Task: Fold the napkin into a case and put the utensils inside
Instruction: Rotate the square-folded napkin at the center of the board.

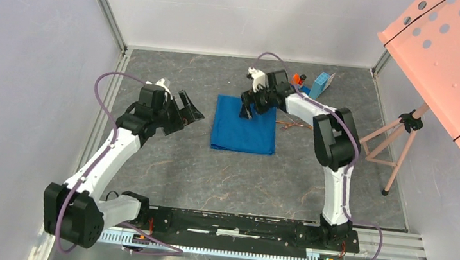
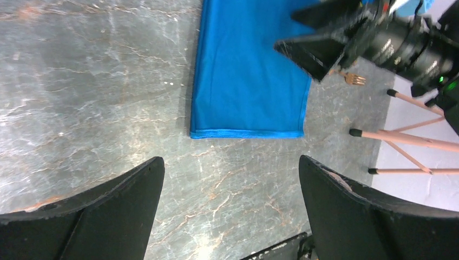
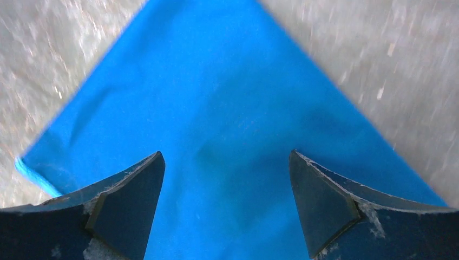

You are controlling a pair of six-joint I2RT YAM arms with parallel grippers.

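napkin [image 3: 216, 81] flat, directly under right gripper [image 3: 226, 157]

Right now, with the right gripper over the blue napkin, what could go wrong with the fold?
1. The right gripper hangs open over the flat face of the napkin, not over its edge; closing there may bunch the cloth rather than lift one layer.
2. The utensils lie close beside the napkin's right edge, under the right arm; a dragged cloth or the arm could perhaps scatter them.
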